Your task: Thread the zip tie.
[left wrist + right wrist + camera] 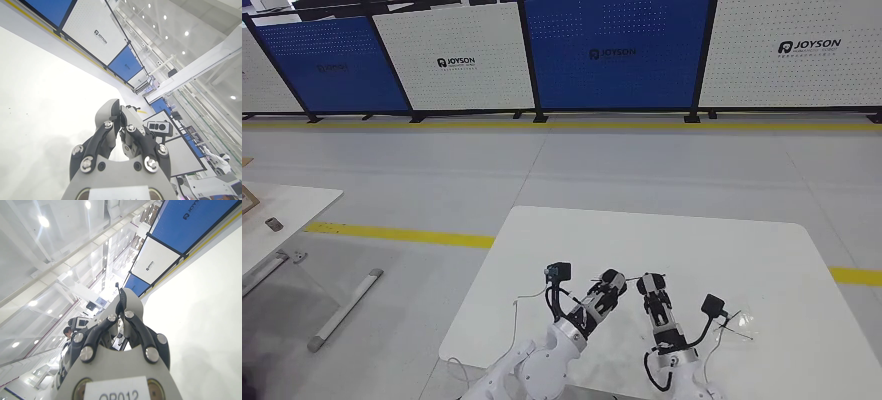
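1. My right end effector was squeezed shut on the black zip tie, over the surface.
2. My left end effector was closed too.
3. I saw no loop, so I think the threading was not done.

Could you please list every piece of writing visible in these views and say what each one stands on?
A dark logo and brand word, legible: on the white perforated panel and again on the second white perforated panel.
The same mark, fainter: on the blue perforated panel.
Letters and digits, cut off by the picture's edge: on the white label on the grey wrist mount.
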Robot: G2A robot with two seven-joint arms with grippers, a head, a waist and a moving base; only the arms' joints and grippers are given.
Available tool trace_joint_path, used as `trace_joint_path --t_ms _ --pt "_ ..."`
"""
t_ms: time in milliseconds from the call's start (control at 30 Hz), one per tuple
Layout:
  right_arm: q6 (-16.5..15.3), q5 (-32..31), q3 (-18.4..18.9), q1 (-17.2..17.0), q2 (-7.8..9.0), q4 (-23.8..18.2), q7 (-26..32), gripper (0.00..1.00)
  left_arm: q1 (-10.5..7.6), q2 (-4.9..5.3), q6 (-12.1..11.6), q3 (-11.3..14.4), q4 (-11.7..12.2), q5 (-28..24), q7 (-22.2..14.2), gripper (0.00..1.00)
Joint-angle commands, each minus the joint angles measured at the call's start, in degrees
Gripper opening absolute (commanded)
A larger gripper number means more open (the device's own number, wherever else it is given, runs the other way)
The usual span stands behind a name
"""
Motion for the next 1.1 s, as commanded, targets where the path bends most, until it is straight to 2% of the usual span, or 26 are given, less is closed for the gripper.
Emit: trace_joint_path --t_ms 0,533,633,867,1067 --pt "0.4 0.0 -0.1 0.1 -0.06 0.1 0.0 0.0 0.09 -0.02 0.0 -0.1 0.0 0.1 0.1 0.47" --pt "1.6 0.0 0.1 0.3 -0.28 0.4 0.5 0.0 0.08 -0.21 -0.2 -1.0 0.0 0.4 1.0 0.26" --pt "1.4 -0.1 0.0 0.3 -0.32 0.4 0.5 0.0 0.14 -0.24 -0.1 -1.1 -0.1 0.6 1.0 0.12" --pt "1.0 0.0 0.2 0.1 -0.38 0.1 0.2 0.0 0.22 -0.29 -0.5 -1.2 -0.1 0.7 0.6 0.0" --pt "0.8 0.0 0.2 0.0 -0.46 0.1 -0.1 0.0 0.36 -0.36 -0.7 -1.2 -0.1 0.9 0.5 0.0"
